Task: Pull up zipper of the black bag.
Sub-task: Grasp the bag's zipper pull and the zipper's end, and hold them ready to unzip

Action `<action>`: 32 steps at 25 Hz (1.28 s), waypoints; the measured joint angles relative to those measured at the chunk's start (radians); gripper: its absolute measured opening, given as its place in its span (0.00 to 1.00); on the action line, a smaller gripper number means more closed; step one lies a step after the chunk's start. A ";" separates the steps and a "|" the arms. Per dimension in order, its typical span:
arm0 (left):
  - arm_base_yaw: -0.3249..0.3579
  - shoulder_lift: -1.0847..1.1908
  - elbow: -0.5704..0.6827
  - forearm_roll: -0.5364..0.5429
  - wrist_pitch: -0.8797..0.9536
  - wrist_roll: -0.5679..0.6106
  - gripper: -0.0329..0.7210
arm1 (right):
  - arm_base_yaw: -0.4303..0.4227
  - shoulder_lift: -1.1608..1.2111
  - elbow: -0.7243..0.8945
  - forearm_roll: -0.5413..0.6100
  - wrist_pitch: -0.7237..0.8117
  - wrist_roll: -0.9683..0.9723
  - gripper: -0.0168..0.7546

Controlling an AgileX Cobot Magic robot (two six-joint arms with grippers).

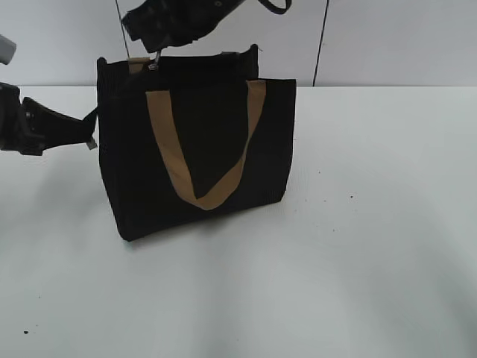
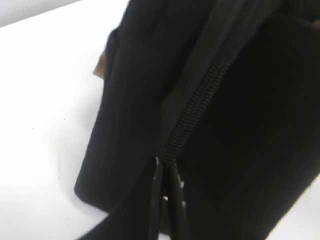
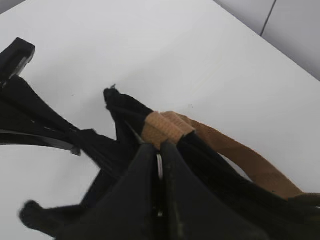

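from my seat, the right gripper (image 1: 155,61) hangs at the upper left of the exterior frame, its fingers pinched down on the small silvery pull tab (image 1: 154,64) of the zipper (image 2: 207,92) at the bag's top edge; in the right wrist view the two dark fingers (image 3: 132,195) sit nearly together with a sliver of metal (image 3: 159,166) caught between them, just beside a tan strap (image 3: 162,127). the left gripper (image 1: 91,140) comes in from the left edge of the exterior frame and its jaws stand narrow, clamped on a bit of black fabric at the bag's left side; in the left wrist view the fingertips (image 2: 156,200) meet at the bottom of the frame right where the zipper line begins, and that line runs up toward the upper right. the black bag (image 1: 197,149) stands upright a little left of centre on the white table (image 1: 373,261), one tan handle (image 1: 205,149) hanging down its front panel.
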 joint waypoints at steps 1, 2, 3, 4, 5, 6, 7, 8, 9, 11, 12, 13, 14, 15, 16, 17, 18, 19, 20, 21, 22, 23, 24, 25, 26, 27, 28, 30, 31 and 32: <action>0.000 -0.001 0.002 0.041 -0.026 -0.029 0.06 | -0.009 -0.004 -0.002 -0.022 0.005 -0.001 0.01; 0.004 0.002 0.003 0.069 -0.050 -0.052 0.06 | -0.019 -0.007 -0.003 -0.047 0.014 -0.001 0.01; 0.006 0.002 0.003 0.092 -0.064 -0.078 0.06 | -0.027 -0.008 -0.003 -0.067 0.023 -0.001 0.01; 0.007 0.000 0.003 0.110 -0.071 -0.099 0.06 | -0.031 -0.008 -0.003 -0.089 0.029 -0.001 0.01; 0.011 -0.004 0.003 0.126 -0.077 -0.113 0.06 | -0.032 -0.009 -0.003 -0.106 0.035 -0.001 0.01; 0.017 -0.010 0.003 0.133 -0.081 -0.122 0.06 | -0.032 -0.012 -0.003 -0.119 0.039 -0.001 0.01; 0.024 -0.017 0.003 0.137 -0.087 -0.127 0.06 | -0.032 -0.015 -0.003 -0.141 0.046 -0.001 0.01; 0.029 -0.027 0.003 0.140 -0.091 -0.129 0.06 | -0.032 -0.019 -0.003 -0.162 0.053 -0.001 0.01; 0.037 -0.038 0.003 0.141 -0.092 -0.131 0.06 | -0.032 -0.020 -0.003 -0.195 0.062 0.000 0.01; 0.050 -0.050 0.003 0.146 -0.093 -0.133 0.06 | -0.032 -0.023 -0.003 -0.275 0.076 0.019 0.01; 0.057 -0.054 0.003 0.148 -0.094 -0.134 0.06 | -0.033 -0.024 -0.003 -0.324 0.092 0.042 0.01; 0.061 -0.056 0.003 0.151 -0.093 -0.134 0.06 | -0.033 -0.024 -0.003 -0.359 0.104 0.063 0.01; 0.061 -0.057 0.003 0.150 -0.087 -0.134 0.06 | -0.033 -0.024 -0.003 -0.392 0.117 0.095 0.01; 0.061 -0.059 0.003 0.149 -0.076 -0.134 0.06 | -0.031 -0.024 -0.003 -0.419 0.127 0.115 0.01; 0.061 -0.060 0.003 0.148 -0.066 -0.134 0.06 | -0.031 -0.024 -0.003 -0.440 0.142 0.137 0.01; 0.061 -0.061 0.003 0.145 -0.060 -0.134 0.06 | -0.030 -0.025 -0.003 -0.454 0.151 0.154 0.01; 0.061 -0.063 0.003 0.141 -0.054 -0.134 0.06 | -0.030 -0.025 -0.003 -0.464 0.159 0.165 0.01; 0.061 -0.064 0.003 0.138 -0.048 -0.134 0.06 | -0.030 -0.025 -0.003 -0.470 0.161 0.170 0.01; 0.061 -0.065 0.003 0.136 -0.043 -0.134 0.06 | -0.029 -0.025 -0.003 -0.474 0.162 0.178 0.01; 0.061 -0.065 0.003 0.133 -0.041 -0.135 0.06 | -0.029 -0.025 -0.003 -0.474 0.162 0.183 0.01; 0.061 -0.065 0.003 0.129 -0.041 -0.136 0.06 | -0.029 -0.028 -0.003 -0.473 0.162 0.186 0.02; 0.061 -0.065 0.003 0.124 -0.041 -0.136 0.06 | -0.029 -0.032 -0.003 -0.468 0.162 0.185 0.05; 0.063 -0.065 0.003 0.124 -0.044 -0.137 0.06 | -0.030 -0.040 -0.003 -0.467 0.162 0.175 0.11; 0.065 -0.065 0.003 0.123 -0.046 -0.137 0.07 | -0.035 -0.057 -0.004 -0.457 0.157 0.160 0.20; 0.067 -0.065 0.003 0.118 -0.045 -0.137 0.10 | -0.038 -0.072 -0.007 -0.440 0.149 0.149 0.32; 0.069 -0.065 0.003 0.111 -0.038 -0.137 0.15 | -0.042 -0.086 -0.008 -0.422 0.139 0.143 0.46; 0.069 -0.065 0.004 0.103 -0.025 -0.137 0.23 | -0.042 -0.103 -0.011 -0.404 0.135 0.139 0.58; 0.069 -0.067 0.004 0.087 0.002 -0.137 0.44 | -0.042 -0.122 -0.012 -0.385 0.141 0.138 0.72; 0.069 -0.071 0.005 0.079 0.012 -0.138 0.57 | -0.042 -0.127 -0.012 -0.392 0.152 0.135 0.74; 0.069 -0.079 0.006 0.072 0.014 -0.146 0.67 | -0.042 -0.132 -0.012 -0.381 0.176 0.128 0.75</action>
